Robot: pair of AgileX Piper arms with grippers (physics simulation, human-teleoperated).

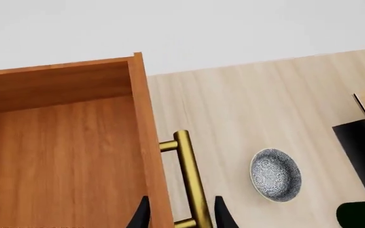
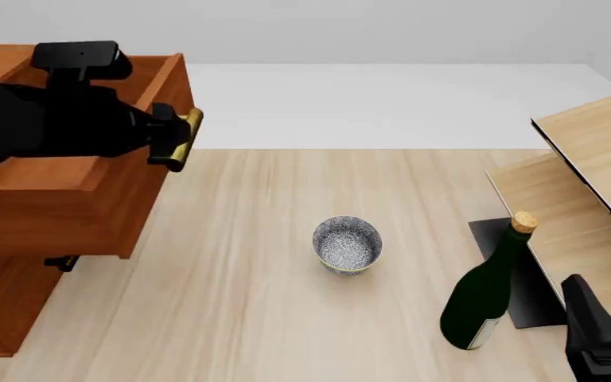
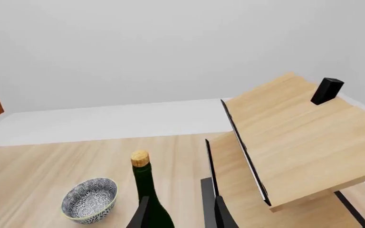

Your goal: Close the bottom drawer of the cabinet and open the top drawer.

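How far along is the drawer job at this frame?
The top drawer stands pulled out, its inside open to view. The left gripper straddles its brass handle. The bottom drawer is hidden beneath it, so its closing is unconfirmed. The right gripper hangs idle near the bottle.

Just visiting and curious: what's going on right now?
Left gripper straddling top drawer's brass handle, grip unconfirmed. Top drawer pulled out. Right gripper open, idle near bottle. Bowl mid-table, not obstructing.
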